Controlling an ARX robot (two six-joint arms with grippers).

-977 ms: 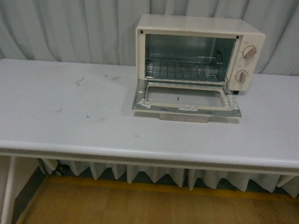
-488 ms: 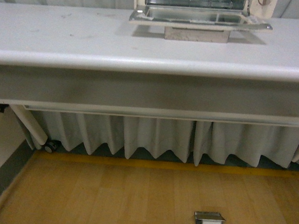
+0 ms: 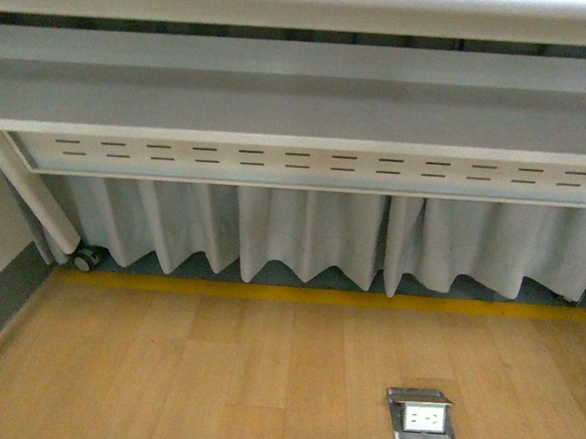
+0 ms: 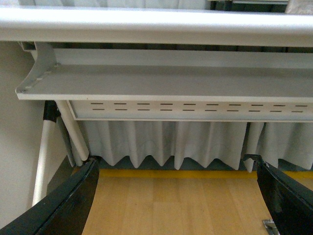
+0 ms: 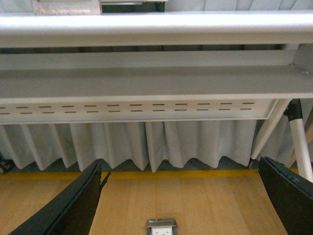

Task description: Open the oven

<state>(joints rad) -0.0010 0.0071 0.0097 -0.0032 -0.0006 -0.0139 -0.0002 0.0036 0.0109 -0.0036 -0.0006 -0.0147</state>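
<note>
Table (image 3: 300, 110) underside, floor socket box (image 3: 421, 418)

Two black fingers (image 4: 63, 205) of the left gripper (image 4: 176, 200), finely ribbed, matt and tapering, frame the left wrist view. The right gripper (image 5: 181, 205) shows matching black fingers (image 5: 73, 205), plain and unmarked.
</note>
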